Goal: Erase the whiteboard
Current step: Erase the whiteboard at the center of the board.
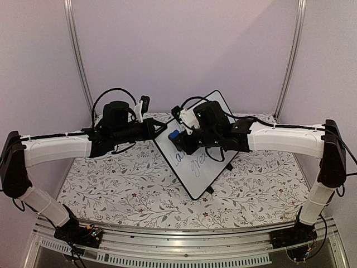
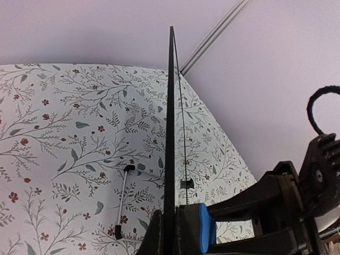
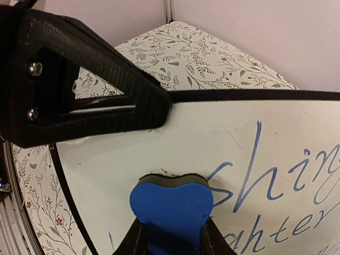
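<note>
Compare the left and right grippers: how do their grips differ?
The left gripper is shut on the whiteboard's rim; the right gripper is shut on the blue eraser. The left meets the board edge-on; the right faces its surface, eraser against it near the writing. Both are closed.

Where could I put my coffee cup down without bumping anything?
The flowered tablecloth lies bare at near left, between the left arm and the whiteboard's near corner, and along the near edge. Crowded at the back middle, where the left gripper and right gripper meet at the whiteboard.
</note>
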Controlling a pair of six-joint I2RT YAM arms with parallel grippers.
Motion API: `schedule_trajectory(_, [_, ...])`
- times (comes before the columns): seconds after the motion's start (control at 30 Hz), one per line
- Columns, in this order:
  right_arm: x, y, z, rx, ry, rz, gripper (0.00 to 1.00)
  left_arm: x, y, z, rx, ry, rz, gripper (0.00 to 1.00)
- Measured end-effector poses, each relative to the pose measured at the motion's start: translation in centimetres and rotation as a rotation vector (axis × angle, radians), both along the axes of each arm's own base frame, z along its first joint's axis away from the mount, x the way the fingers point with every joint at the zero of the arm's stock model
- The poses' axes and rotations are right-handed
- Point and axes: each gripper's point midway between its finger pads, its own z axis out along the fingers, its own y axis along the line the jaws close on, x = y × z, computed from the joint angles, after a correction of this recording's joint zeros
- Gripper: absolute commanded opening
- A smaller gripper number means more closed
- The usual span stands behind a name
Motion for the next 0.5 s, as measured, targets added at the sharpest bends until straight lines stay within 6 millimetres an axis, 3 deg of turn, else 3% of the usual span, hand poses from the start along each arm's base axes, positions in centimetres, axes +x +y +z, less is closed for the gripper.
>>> schedule_trajectory(0.23, [-1.4, -2.2, -2.7, -0.037, 0.045, -0.006, 0.19, -0.1, 0.0, 0.0, 0.006, -0.010, -0.006, 0.00])
schedule_trajectory(0.5, [-0.9, -2.1, -2.0, -0.026, 0.062, 0.010, 0.19, -0.2, -0.1, 0.2, 0.003, -0.014, -0.015, 0.00])
